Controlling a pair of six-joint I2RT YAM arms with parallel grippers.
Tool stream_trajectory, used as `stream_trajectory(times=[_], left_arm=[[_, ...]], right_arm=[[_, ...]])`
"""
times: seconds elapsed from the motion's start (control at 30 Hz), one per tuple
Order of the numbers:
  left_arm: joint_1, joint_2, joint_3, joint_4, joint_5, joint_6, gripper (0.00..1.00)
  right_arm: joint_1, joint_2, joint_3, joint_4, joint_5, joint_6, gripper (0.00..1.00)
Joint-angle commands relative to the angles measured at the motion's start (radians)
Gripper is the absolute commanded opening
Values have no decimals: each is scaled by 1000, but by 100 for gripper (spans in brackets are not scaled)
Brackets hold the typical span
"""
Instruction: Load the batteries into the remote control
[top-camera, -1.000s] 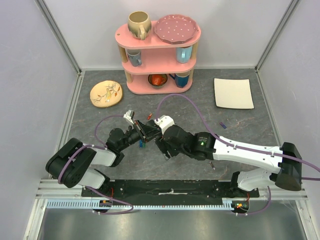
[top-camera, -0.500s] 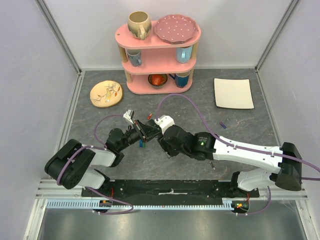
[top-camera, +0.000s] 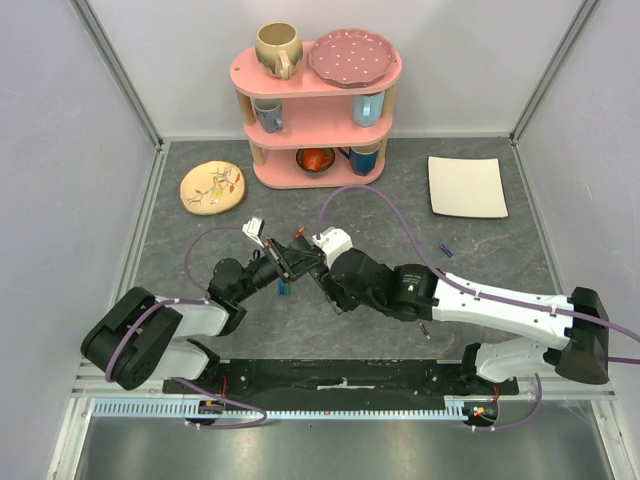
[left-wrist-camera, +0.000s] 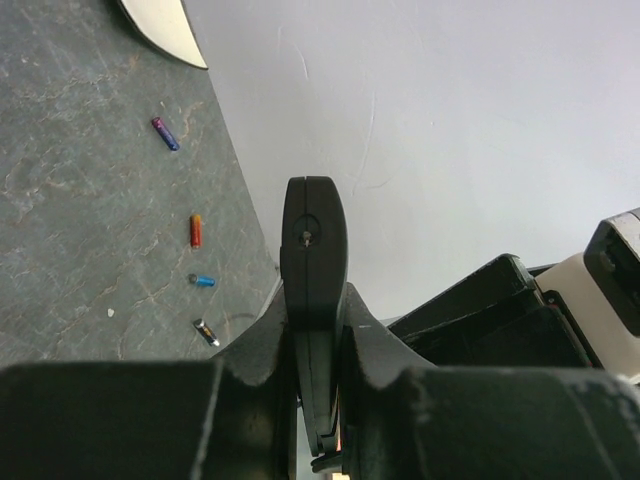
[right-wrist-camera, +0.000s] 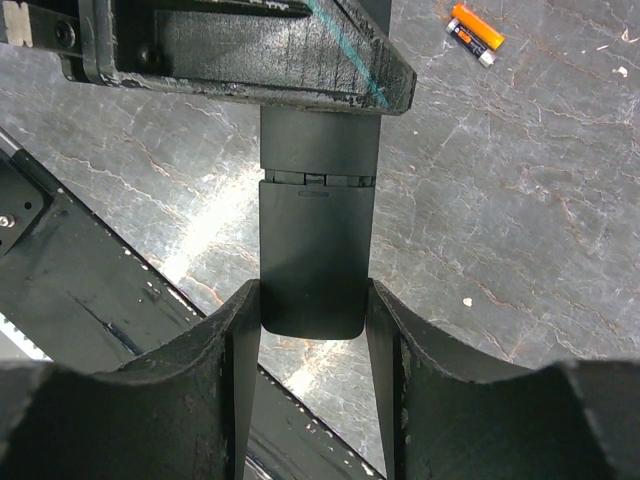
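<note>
Clamping the remote (left-wrist-camera: 313, 250) edge-on, left jaws grip tight; right jaws pinch its end; battery (right-wrist-camera: 476, 25) print unreadable.

Slim remote control (left-wrist-camera: 313, 240) in left pincer (left-wrist-camera: 318, 345), batteries (left-wrist-camera: 196, 231) beyond

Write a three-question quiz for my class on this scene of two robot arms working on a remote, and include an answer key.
1. True or false: the remote control lies flat on the table.
2. In the left wrist view, how many loose batteries lie on the table? A two, B four, C seven.
3. Which two things stand on top of the pink shelf?
Key: 1 false; the left gripper clamps it off the table, and the right gripper has a finger on either side of its end. 2 B. 3 a beige mug and a pink plate.
</note>
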Motion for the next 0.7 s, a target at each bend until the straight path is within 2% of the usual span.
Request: stream_trajectory(times=[0.0, 0.4, 0.57, 0.67], left_arm=[[3, -44, 10, 10, -26, 77, 2], [5, -49, 7, -49, -39, 103, 2], [6, -55, -4, -47, -36, 106, 2], [20, -83, -33, -47, -23, 105, 2]], right_arm=[[5, -39, 30, -14, 6, 3, 50], [4, -74, 36, -23, 8, 9, 51], [4, -92, 25, -53, 78, 6, 51], [-45, -120, -4, -76, 119, 3, 52]])
